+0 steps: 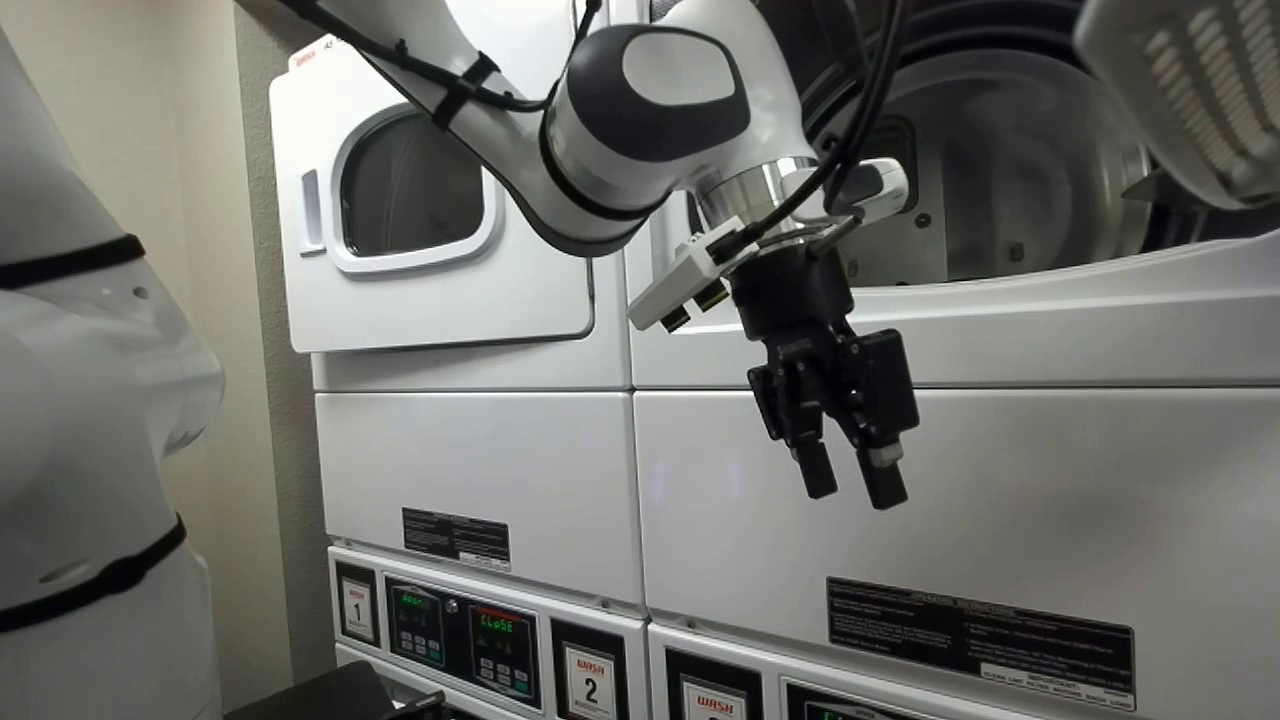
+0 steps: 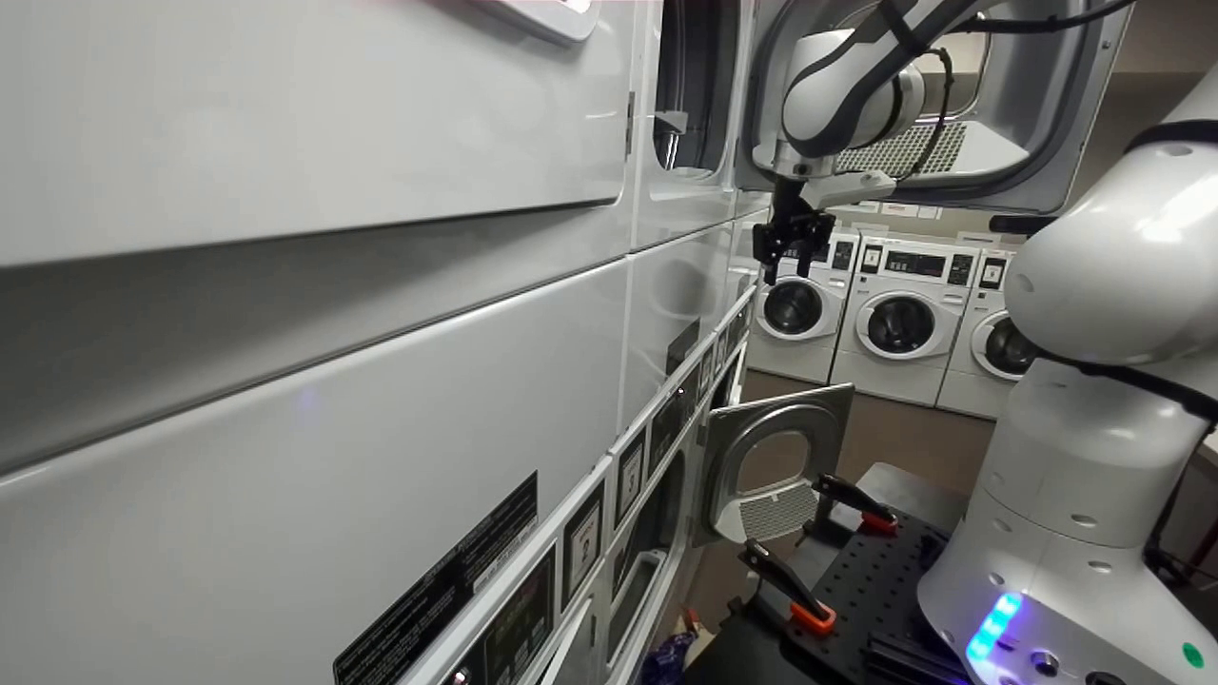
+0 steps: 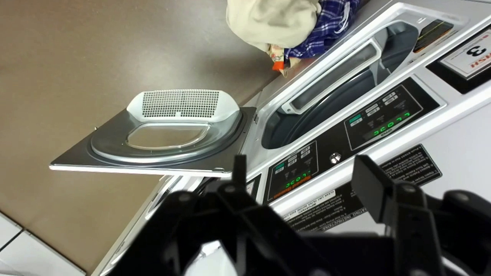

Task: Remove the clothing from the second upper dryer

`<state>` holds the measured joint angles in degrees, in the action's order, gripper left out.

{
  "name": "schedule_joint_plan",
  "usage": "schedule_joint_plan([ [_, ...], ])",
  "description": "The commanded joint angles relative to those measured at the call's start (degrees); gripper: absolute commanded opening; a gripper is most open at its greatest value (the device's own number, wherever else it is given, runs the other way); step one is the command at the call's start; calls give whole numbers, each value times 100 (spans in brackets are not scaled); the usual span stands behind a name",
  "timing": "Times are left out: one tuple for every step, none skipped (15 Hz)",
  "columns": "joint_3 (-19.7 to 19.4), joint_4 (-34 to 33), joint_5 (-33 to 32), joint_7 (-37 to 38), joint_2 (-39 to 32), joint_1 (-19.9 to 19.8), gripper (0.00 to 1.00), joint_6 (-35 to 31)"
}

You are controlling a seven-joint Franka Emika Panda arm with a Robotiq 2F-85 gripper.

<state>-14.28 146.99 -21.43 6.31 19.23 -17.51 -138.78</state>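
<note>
Gripper (image 1: pixel 850 484) hangs outside the open upper dryer (image 1: pixel 1000 322), fingers (image 3: pixel 370 186) wide apart. Clothing (image 3: pixel 274 23) (cream and blue plaid) lies on the floor (image 3: pixel 184 46) beside the open lower machine (image 3: pixel 261 155), just off the dryer-side edge of the black perforated table (image 2: pixel 864 569).

Diffuse indoor light; grey shadow beneath closed dryer door (image 2: pixel 314 114) in an exterior view; blue glow from base lamp (image 2: pixel 992 628); pale sheen on floor (image 3: pixel 180 53), wrist view; gripper (image 3: pixel 301 175) there dark, blurred.
</note>
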Motion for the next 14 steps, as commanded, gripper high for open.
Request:
schedule_joint_plan([
  [180,126,207,100,287,-26,99,-84],
  [209,89,289,87,316,2,100,-44],
  [246,18,436,54,371,56,100,49],
  [288,-56,588,35,426,104,100,125],
  [347,-169,722,59,502,142,100,235],
  [368,-277,905,30,513,207,100,272],
  [386,-408,1082,13,536,262,100,289],
  [386,-558,1275,-35,541,334,100,320],
  [386,-719,1427,-58,547,384,100,313],
  [385,-885,1556,-61,528,425,100,327],
  [375,-1064,1683,-86,491,474,100,342],
  [386,-1248,1758,-69,464,495,100,361],
  [388,-1401,1832,-70,444,523,100,382],
  [393,-1561,1892,-76,432,549,100,390],
])
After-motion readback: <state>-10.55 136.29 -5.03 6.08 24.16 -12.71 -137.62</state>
